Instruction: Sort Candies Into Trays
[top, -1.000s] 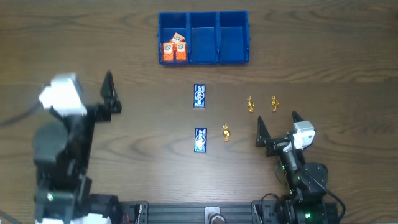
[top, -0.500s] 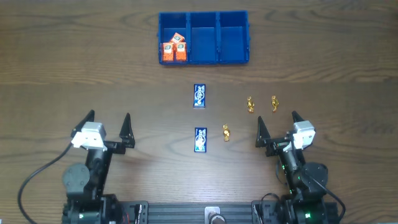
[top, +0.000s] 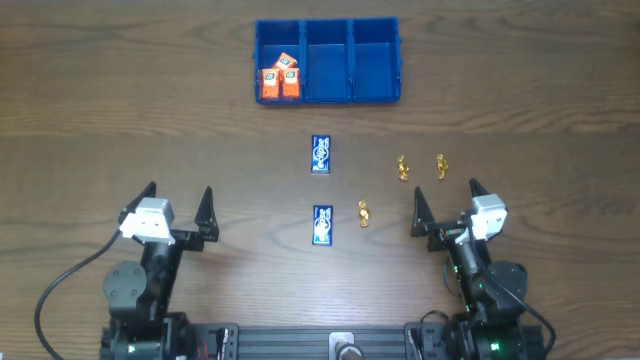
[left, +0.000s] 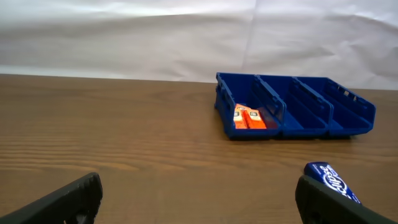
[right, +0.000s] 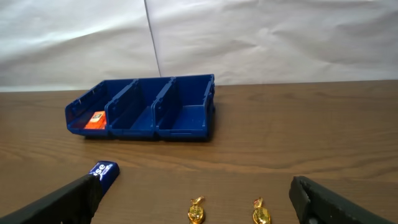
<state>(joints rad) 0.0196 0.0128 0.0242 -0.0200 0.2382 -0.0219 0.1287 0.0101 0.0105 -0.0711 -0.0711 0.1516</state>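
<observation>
A blue three-compartment tray (top: 327, 98) sits at the table's far centre, with orange candies (top: 280, 78) in its left compartment. Two blue candy bars (top: 321, 154) (top: 321, 224) lie mid-table. Three gold candies (top: 402, 167) (top: 440, 165) (top: 364, 212) lie to their right. My left gripper (top: 178, 203) stands open well above the table at the front left, holding nothing. My right gripper (top: 446, 200) stands open at the front right, just short of the gold candies. The left wrist view has the tray (left: 305, 132), the orange candies (left: 249, 118) and a blue bar (left: 329, 177).
The right wrist view takes in the tray (right: 183, 134), one orange candy (right: 94, 119), a blue bar (right: 104, 171) and two gold candies (right: 196, 210) (right: 260, 211). A white backdrop rises behind the table. Bare wood lies on both sides of the tray.
The left arm came down from a raised pose at the left to a lower one, still well above the table, near the front edge, then shifted slightly. The right arm and the candies stayed put.
</observation>
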